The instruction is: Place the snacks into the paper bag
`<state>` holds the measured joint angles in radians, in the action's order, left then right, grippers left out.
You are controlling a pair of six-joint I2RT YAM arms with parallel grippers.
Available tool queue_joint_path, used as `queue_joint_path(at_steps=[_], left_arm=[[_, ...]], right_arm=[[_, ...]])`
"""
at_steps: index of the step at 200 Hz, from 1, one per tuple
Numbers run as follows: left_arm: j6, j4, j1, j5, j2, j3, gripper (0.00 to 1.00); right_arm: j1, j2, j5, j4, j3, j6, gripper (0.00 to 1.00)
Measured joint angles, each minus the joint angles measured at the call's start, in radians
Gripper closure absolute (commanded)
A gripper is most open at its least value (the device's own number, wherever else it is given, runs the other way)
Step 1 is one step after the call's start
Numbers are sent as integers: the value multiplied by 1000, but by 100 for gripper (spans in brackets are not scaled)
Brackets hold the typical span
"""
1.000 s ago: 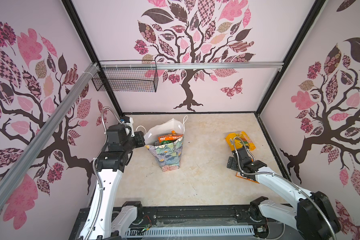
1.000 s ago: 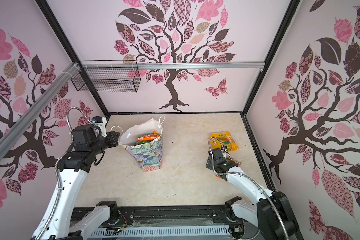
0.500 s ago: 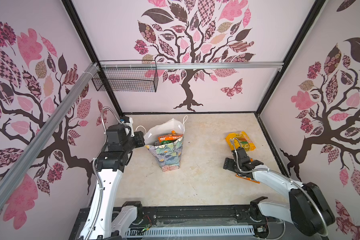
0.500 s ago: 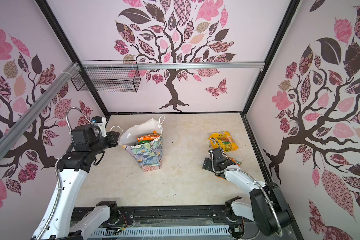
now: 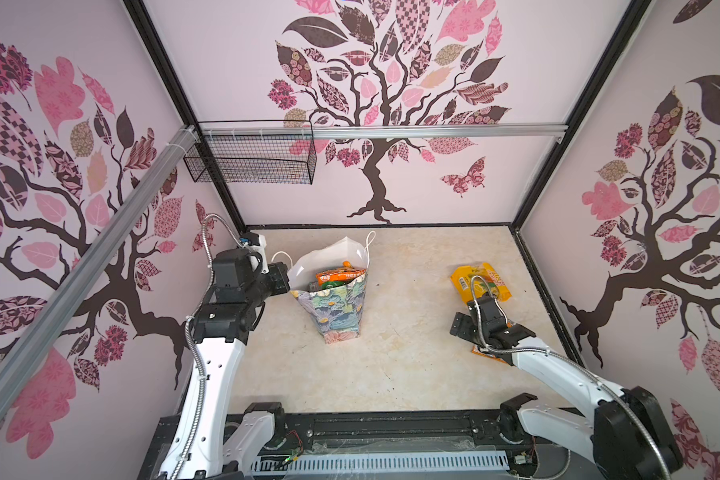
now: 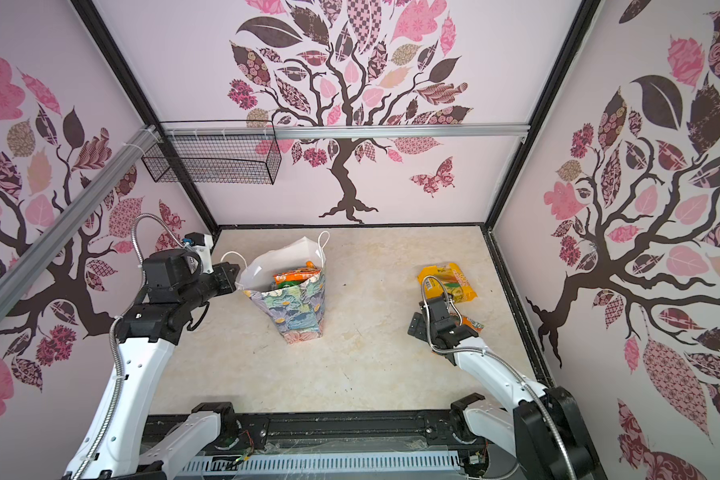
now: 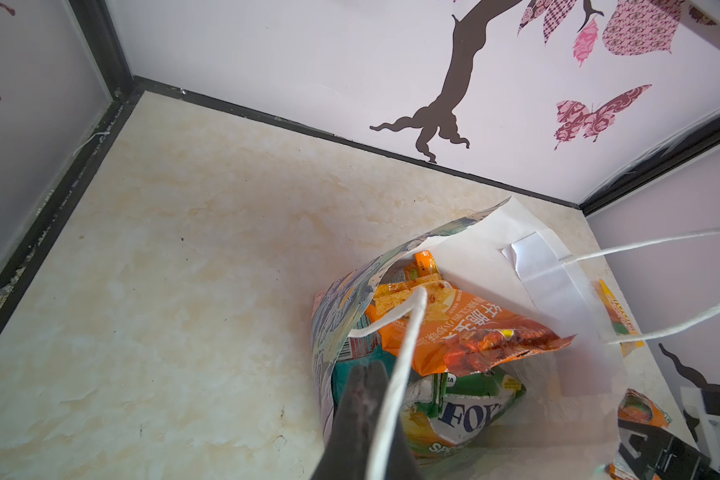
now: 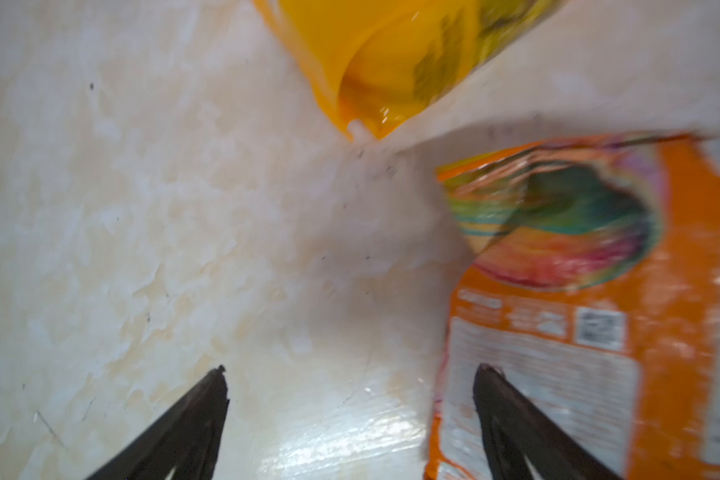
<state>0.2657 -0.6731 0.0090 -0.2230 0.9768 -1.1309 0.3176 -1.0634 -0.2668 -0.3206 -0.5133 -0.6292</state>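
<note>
My left gripper (image 5: 286, 280) is pressed together at the nine o'clock rim of the tall, pastel floral paper bag (image 5: 338, 309), right where its white cord handle (image 7: 404, 353) loops over my finger. Whether I pinch paper or cord I cannot tell. The purpose looks plain: it steadies the upright bag on the pale marbled table (image 5: 412, 374) and holds the mouth wide, so packets can drop in without tipping it. Inside, a crinkly orange snack packet (image 7: 466, 328) lies on top of a green one (image 7: 470, 413). My right gripper (image 8: 352, 386) is spread and empty, low over the table at about three o'clock from the bag and well apart from it. One finger (image 8: 512, 415) hangs over the edge of the flat orange-and-white packet (image 8: 599, 332), the other over bare table, so I judge I am lining up to straddle that edge for a pinch. The glossy yellow packet (image 5: 481, 282) lies at its twelve o'clock, across a strip of bare table, and waits its turn.
</note>
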Motion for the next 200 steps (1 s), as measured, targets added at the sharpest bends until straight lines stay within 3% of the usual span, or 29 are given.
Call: queue_joint_path(at_steps=[40, 91, 165, 200], left_arm=[[0, 1, 4, -3, 5, 1, 96], [0, 7, 7, -17, 6, 2, 96], [4, 9, 19, -45, 10, 2, 96], [8, 15, 24, -49, 9, 3, 96]], right_arm=[[-165, 27, -55, -2, 2, 4, 2], [-387, -50, 93, 88, 37, 27, 2], [-386, -41, 388, 180, 89, 37, 10], [-251, 17, 475, 223, 138, -18, 11]])
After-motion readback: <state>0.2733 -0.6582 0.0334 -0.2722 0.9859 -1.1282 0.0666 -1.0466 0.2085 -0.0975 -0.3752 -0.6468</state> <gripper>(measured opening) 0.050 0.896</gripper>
